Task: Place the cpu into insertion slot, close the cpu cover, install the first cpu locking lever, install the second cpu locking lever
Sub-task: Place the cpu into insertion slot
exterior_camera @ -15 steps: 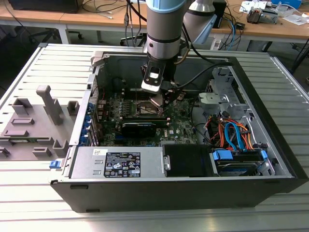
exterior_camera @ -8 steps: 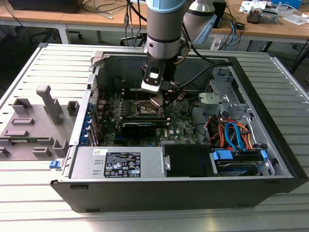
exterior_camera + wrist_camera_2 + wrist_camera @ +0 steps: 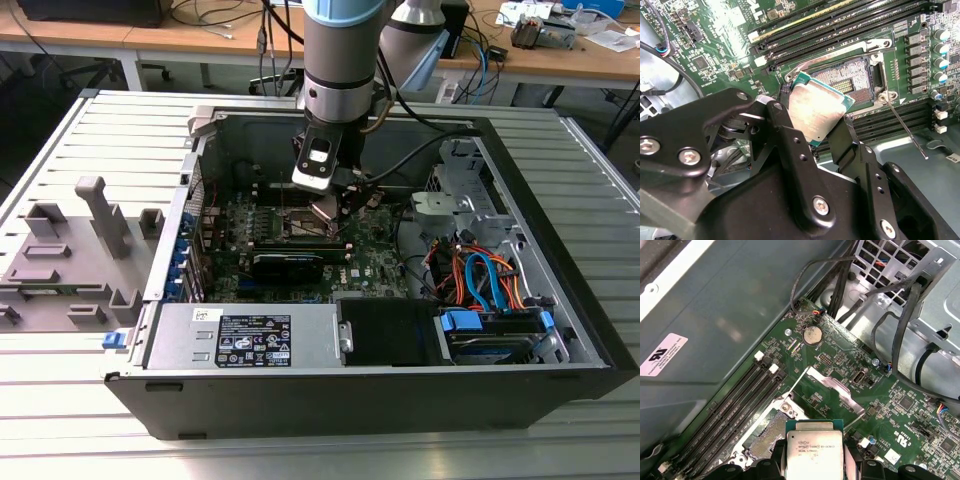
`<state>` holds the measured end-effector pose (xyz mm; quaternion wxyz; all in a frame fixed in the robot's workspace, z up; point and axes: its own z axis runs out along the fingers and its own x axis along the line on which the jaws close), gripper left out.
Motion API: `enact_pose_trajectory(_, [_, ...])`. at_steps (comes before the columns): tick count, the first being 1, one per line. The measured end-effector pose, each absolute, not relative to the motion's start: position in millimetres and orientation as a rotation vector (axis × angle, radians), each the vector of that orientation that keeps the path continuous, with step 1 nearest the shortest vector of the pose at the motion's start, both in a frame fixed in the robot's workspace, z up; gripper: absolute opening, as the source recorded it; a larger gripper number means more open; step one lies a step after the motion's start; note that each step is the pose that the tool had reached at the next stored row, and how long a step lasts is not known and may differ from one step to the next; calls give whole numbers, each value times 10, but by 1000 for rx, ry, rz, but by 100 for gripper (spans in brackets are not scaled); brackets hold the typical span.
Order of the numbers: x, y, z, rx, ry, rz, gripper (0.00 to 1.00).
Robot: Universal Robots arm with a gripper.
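**CPU gripped over the socket, nothing seated yet**

Your gripper (image 3: pixel 812 125) is clenched on the cpu (image 3: pixel 816 106) by two opposite edges, holding it, apparently tilted, above the insertion slot (image 3: pixel 856 79) and apart from it. The slot lies bare, the cpu cover (image 3: pixel 833 388) is swung open beside it, and a locking lever (image 3: pixel 905 131) stands free. I judge all four steps remain. Room is tight: memory slots (image 3: pixel 840 25) flank the socket closely, and cables (image 3: pixel 901 325) hang nearby.
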<state>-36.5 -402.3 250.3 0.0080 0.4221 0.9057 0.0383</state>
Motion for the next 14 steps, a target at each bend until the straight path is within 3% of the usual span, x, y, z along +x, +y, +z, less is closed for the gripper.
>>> enact_pose_trajectory(14, [-365, -4023, 2503, 1328, 2826, 120, 55])
